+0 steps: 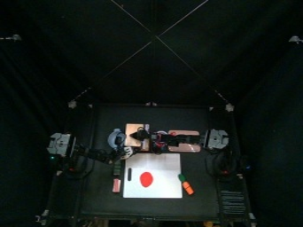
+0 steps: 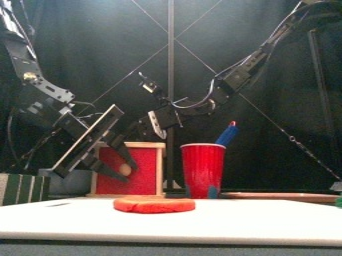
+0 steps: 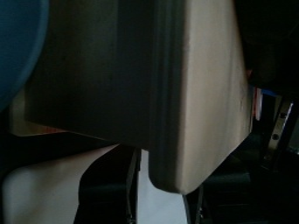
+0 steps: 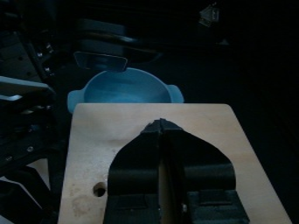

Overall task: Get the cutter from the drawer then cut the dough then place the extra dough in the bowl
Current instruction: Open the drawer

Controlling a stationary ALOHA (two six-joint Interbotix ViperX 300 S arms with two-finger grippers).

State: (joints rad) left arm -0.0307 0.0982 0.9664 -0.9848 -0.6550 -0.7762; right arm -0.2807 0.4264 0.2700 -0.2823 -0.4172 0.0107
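Note:
The pale wooden box with its red drawer front stands at the back left, behind the white board. A flat red dough disc lies on the board. My left gripper is open right at the drawer front, and the box's edge fills the left wrist view. My right gripper is shut, its tips on the box's top. The blue-grey bowl sits just left of the box. No cutter shows.
A red cup with a blue toy knife stands right of the box. A small reddish thing lies left of the board, and another small thing lies at its right.

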